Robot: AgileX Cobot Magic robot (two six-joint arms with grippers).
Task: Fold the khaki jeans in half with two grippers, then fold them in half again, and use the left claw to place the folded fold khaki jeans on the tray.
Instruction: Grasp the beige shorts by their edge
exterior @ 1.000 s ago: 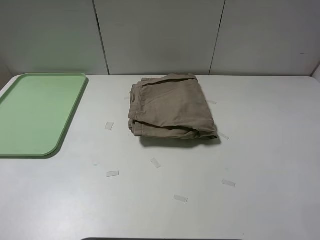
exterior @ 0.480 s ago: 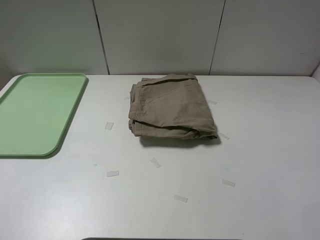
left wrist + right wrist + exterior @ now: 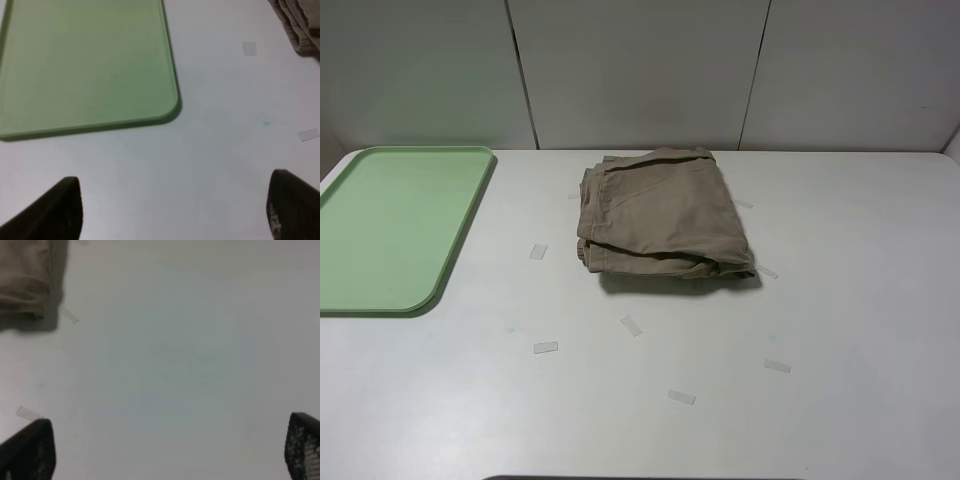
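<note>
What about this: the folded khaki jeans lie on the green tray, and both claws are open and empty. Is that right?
Not quite. The khaki jeans lie folded on the white table, apart from the tray and to its right; the exterior high view shows it. The left claw and the right claw are indeed open and empty.

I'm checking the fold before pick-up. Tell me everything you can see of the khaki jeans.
The khaki jeans are tan woven cloth, folded into a roughly square bundle of several layers, stacked edges showing along its near and left sides. It lies flat on the white table, right of the green tray and apart from it. No jaws touch it.
</note>
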